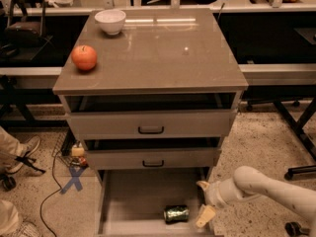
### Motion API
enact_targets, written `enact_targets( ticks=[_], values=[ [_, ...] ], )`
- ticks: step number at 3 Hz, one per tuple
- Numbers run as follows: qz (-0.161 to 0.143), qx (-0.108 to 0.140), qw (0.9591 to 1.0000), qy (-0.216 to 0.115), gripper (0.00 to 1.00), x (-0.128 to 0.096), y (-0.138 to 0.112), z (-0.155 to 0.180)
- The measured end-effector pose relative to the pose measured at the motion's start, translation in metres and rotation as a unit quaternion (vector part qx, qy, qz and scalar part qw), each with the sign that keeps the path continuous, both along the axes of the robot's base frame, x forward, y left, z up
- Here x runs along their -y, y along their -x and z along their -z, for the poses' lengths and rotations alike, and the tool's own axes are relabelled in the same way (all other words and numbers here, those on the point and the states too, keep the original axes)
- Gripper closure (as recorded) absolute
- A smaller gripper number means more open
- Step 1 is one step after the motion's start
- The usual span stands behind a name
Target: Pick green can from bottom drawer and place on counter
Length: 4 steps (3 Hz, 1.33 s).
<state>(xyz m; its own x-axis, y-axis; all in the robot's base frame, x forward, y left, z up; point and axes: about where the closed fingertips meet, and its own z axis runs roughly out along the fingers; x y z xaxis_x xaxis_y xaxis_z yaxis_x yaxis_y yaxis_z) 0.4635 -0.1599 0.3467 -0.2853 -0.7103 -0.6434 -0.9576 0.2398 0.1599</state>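
Note:
The green can (176,214) lies on its side on the pale floor of the open bottom drawer (133,191), near its front right. My gripper (204,200) is at the drawer's right wall, just right of the can and apart from it, with its fingers spread and nothing between them. The white arm reaches in from the lower right. The glossy grey-brown counter (163,53) tops the cabinet.
A red-orange apple (84,58) and a white bowl (110,21) sit on the counter's left side. Two upper drawers with dark handles (151,130) stand slightly open. Cables and a blue floor mark (74,178) lie left; chair legs (301,127) stand right.

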Motion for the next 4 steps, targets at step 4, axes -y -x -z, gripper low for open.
enact_targets(
  ticks=[4],
  values=[
    [-0.046,0.061,0.9965,0.034,0.00,-0.028,-0.029,0.093]
  ],
)
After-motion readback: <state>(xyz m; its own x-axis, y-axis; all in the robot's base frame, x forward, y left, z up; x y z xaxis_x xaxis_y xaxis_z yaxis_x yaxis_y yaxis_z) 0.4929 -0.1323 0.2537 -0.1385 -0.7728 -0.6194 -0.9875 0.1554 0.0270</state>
